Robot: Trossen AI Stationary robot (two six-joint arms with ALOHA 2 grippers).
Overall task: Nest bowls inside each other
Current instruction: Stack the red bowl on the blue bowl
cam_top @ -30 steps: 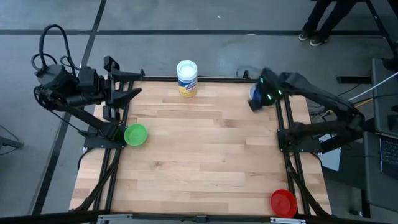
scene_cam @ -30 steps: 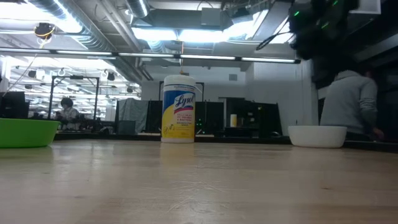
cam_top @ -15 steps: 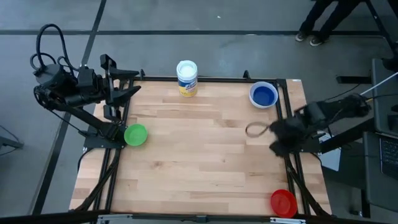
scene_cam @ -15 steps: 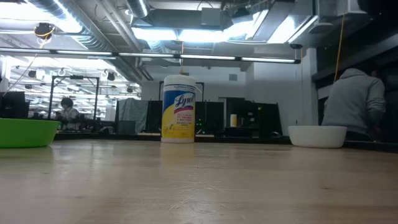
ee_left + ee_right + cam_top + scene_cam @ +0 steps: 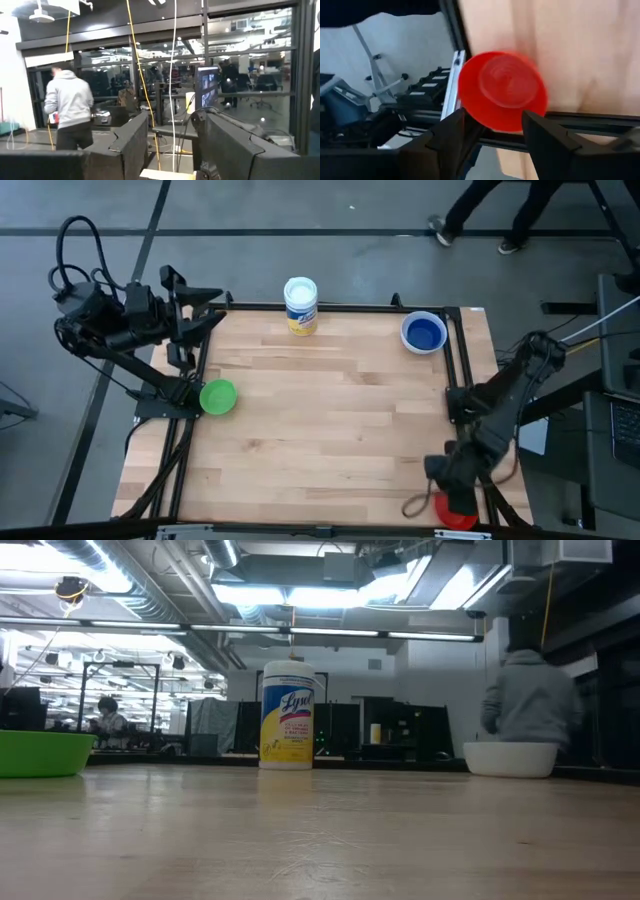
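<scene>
A red bowl (image 5: 458,510) sits on the table at the near right corner, partly hidden by my right gripper (image 5: 432,498). In the right wrist view the red bowl (image 5: 502,90) lies just beyond the open gripper (image 5: 497,135), whose fingers touch nothing. A green bowl (image 5: 218,396) rests at the left edge. A white bowl with a blue bowl inside it (image 5: 424,332) stands at the far right. My left gripper (image 5: 210,310) waits open, raised over the far left corner.
A white canister with a yellow label (image 5: 301,305) stands at the middle of the far edge. Dark frame rails (image 5: 462,380) run along the table's left and right edges. The table's wooden middle (image 5: 320,420) is bare. A person (image 5: 530,705) moves behind the table.
My right gripper has swung from above the white bowl at the far right, along the right edge toward the near edge, turning as it went, and now stands over the red bowl. Its fingers have stayed open. The bowls have not moved.
</scene>
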